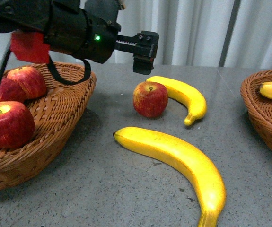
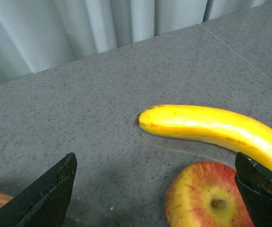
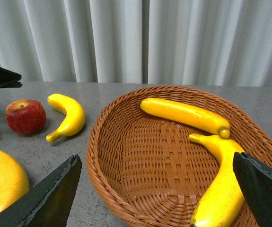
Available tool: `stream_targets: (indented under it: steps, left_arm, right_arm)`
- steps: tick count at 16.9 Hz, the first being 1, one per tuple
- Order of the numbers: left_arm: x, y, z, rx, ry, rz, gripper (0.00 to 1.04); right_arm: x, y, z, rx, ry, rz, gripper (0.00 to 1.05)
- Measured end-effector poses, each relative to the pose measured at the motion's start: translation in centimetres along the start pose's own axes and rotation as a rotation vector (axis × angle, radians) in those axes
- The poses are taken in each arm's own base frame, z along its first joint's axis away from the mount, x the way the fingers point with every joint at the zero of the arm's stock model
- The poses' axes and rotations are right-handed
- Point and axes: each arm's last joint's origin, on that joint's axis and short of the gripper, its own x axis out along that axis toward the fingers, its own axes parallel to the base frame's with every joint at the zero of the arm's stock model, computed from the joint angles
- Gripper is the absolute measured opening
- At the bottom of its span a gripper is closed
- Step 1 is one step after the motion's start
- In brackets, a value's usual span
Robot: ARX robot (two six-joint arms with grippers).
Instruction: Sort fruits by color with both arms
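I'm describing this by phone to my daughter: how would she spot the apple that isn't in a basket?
Look at the grey table between the left basket and the right basket. Toward the back, one red apple sits beside the smaller banana, behind the big banana. It is the only round red fruit on the bare tabletop; the other apples lie in the left basket.

The left arm [image 1: 74,26] is matte black with a small green light [image 1: 97,37], a red block [image 1: 29,47] at its nine o'clock, a looping black cable [image 1: 67,76] and a toothed rail [image 1: 126,43].

Hand [image 2: 155,161] spread; apple [image 2: 206,198] seemingly touches banana [image 2: 211,127]
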Motion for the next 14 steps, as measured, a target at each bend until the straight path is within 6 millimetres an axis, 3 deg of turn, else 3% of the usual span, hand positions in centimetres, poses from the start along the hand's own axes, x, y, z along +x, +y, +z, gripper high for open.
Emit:
stream_targets:
  steps: [3,6,14]
  left_arm:
    - [2.5,-2.2,1.0,0.051,0.006,-0.059,0.98]
    - [3.5,-4.2,0.1,0.090,0.045,-0.109,0.98]
    - [4.3,-4.4,-2.7,0.122,0.125,-0.137,0.98]
  right_arm:
    - [0.0,0.0,0.0,0.000,0.000,0.000,0.98]
    - [0.0,0.0,0.0,0.000,0.000,0.000,0.98]
    - [0.0,0.0,0.0,0.000,0.000,0.000,0.98]
